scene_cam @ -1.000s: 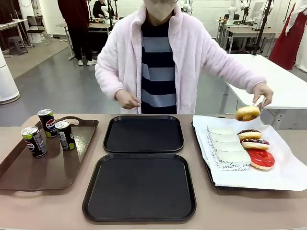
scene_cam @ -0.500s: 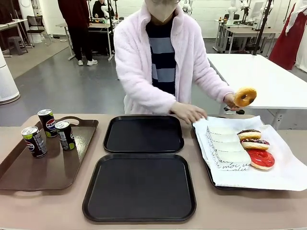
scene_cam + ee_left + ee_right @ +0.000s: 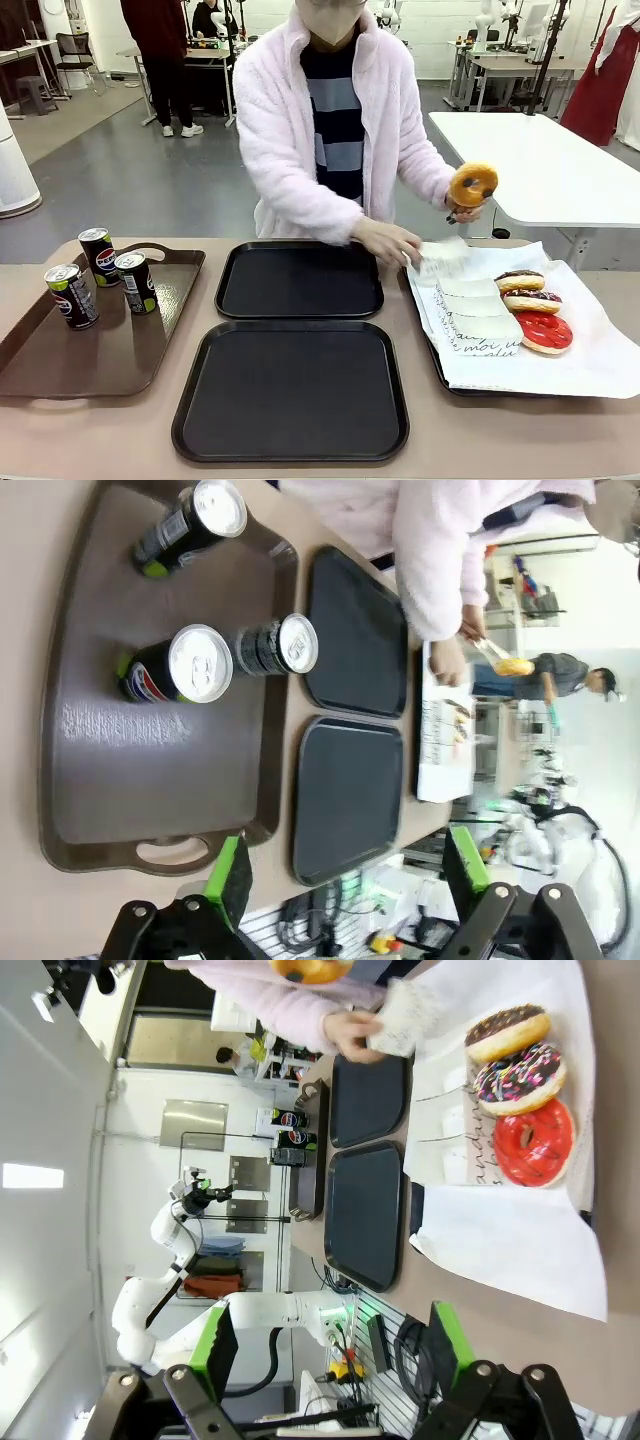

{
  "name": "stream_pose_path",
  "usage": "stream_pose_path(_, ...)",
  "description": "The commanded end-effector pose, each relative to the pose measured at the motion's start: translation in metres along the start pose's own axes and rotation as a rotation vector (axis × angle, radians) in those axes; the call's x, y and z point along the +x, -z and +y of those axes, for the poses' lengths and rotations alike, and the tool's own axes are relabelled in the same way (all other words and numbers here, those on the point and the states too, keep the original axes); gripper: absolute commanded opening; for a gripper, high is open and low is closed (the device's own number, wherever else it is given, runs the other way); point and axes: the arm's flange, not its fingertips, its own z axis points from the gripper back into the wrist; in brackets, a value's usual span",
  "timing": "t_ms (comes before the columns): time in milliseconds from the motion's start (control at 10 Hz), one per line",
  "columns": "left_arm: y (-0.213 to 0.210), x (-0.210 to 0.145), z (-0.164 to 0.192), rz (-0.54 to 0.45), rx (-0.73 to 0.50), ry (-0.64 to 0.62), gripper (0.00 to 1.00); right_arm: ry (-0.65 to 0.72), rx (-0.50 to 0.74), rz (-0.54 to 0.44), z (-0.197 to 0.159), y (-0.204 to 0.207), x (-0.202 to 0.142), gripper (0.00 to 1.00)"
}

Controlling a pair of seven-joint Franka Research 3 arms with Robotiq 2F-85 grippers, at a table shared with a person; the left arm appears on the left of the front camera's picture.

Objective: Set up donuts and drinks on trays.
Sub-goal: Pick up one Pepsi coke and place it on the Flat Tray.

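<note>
Donut (image 3: 473,185) being swung inward, far ahead of right end effector (image 3: 330,1350); sleeve (image 3: 445,262) being picked up for bagging. Waiting wide open, left end effector (image 3: 347,875) too.

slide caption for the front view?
Person holds up a yellow donut, other hand on a paper sleeve; three soda cans stand on the brown tray.

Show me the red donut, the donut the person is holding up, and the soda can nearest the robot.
red donut (image 3: 560,333), front view, right side of its glaze.
held donut (image 3: 459,190), front view, left side of its ring.
nearest can (image 3: 74,300), front view, middle of its body.
</note>
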Motion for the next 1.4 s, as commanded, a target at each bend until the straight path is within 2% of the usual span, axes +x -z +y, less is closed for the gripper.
stream_pose_path(0,0.007,0.019,-0.040,0.020,0.195,0.071,1.00,-0.004,0.012,-0.004,-0.001,-0.001,0.000,1.00)
stream_pose_path(300,0.047,0.054,-0.087,0.108,0.593,0.137,1.00,-0.004,0.012,-0.004,-0.001,-0.001,0.000,1.00)
stream_pose_path(400,0.067,0.065,-0.094,0.142,0.740,0.151,1.00,-0.004,0.012,-0.004,-0.001,-0.001,0.000,1.00)
stream_pose_path(500,0.082,0.069,-0.091,0.106,0.848,0.165,1.00,-0.004,0.012,-0.004,-0.001,-0.001,0.000,1.00)
stream_pose_path(600,0.100,0.077,-0.089,0.134,0.926,0.172,1.00,-0.004,0.012,-0.004,-0.001,-0.001,0.000,1.00)
stream_pose_path(800,0.129,0.085,-0.081,0.169,0.888,0.174,1.00,-0.004,0.012,-0.004,-0.001,-0.001,0.000,1.00)
stream_pose_path(1000,0.148,0.085,-0.066,0.161,0.839,0.182,1.00,-0.004,0.012,-0.004,-0.001,-0.001,0.000,1.00)
stream_pose_path(1300,0.162,0.068,-0.051,0.235,0.860,0.204,1.00,-0.004,0.012,-0.004,-0.001,-0.001,0.000,1.00)
